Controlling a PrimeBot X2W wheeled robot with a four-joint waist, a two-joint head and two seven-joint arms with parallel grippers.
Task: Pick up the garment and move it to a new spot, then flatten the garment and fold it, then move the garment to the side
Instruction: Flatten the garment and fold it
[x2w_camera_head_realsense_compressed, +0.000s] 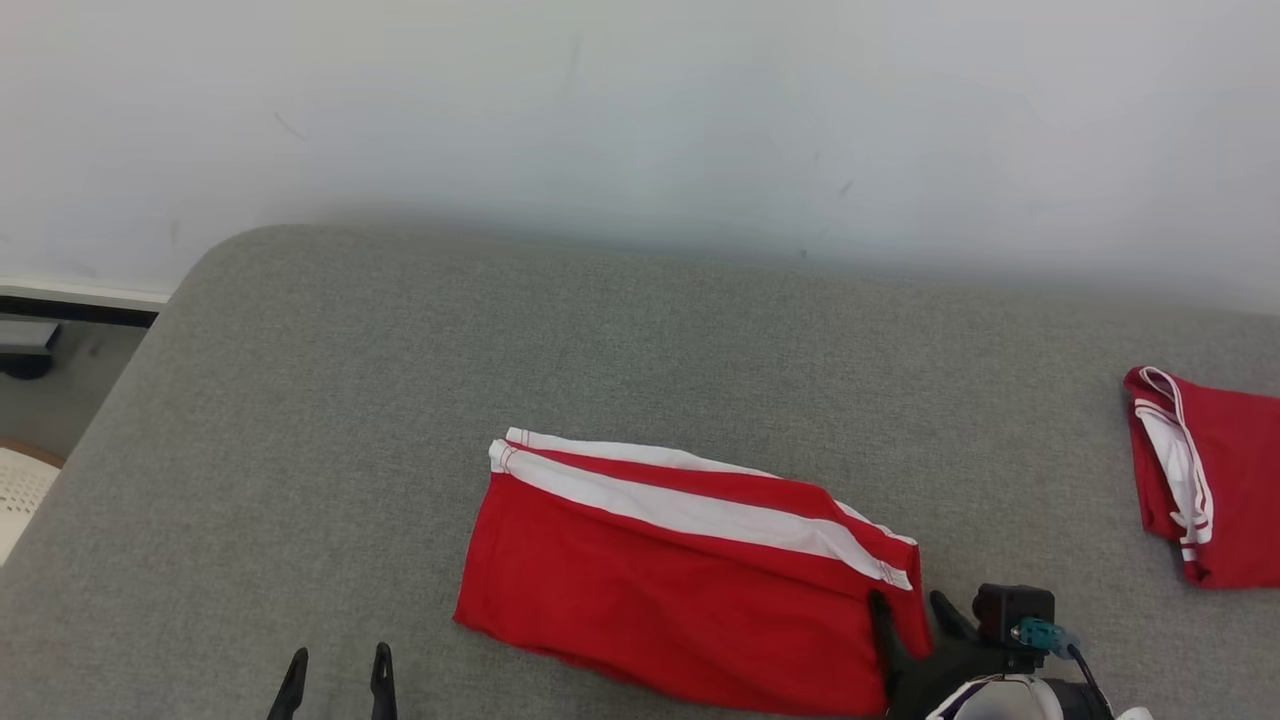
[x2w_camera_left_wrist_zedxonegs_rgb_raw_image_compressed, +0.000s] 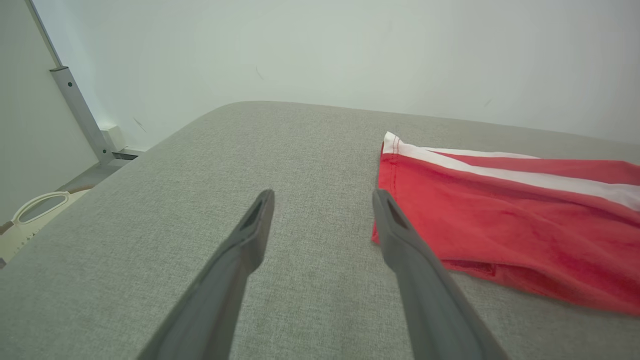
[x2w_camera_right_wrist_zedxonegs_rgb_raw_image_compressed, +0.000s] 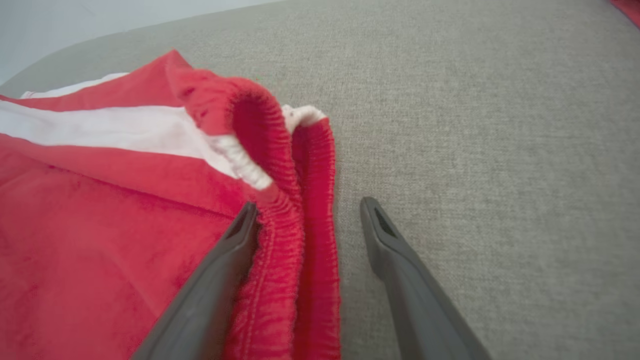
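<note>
The garment (x2w_camera_head_realsense_compressed: 680, 560) is a pair of red shorts with white side stripes, lying folded and fairly flat on the grey cushion (x2w_camera_head_realsense_compressed: 400, 400). My right gripper (x2w_camera_head_realsense_compressed: 910, 608) stands open at its right end; the elastic waistband (x2w_camera_right_wrist_zedxonegs_rgb_raw_image_compressed: 295, 235) lies between the two fingers, one finger on the cloth and one on bare cushion. My left gripper (x2w_camera_head_realsense_compressed: 338, 668) is open above the cushion, a little left of the garment's (x2w_camera_left_wrist_zedxonegs_rgb_raw_image_compressed: 500, 210) left hem, holding nothing. The shorts' (x2w_camera_right_wrist_zedxonegs_rgb_raw_image_compressed: 100, 200) white stripe runs along the far side.
A second red and white garment (x2w_camera_head_realsense_compressed: 1205, 475) lies at the cushion's right edge. A pale wall (x2w_camera_head_realsense_compressed: 640, 110) rises behind the cushion. Off the cushion's left edge are the floor, a white basket (x2w_camera_left_wrist_zedxonegs_rgb_raw_image_compressed: 35, 215) and a metal post (x2w_camera_left_wrist_zedxonegs_rgb_raw_image_compressed: 80, 107).
</note>
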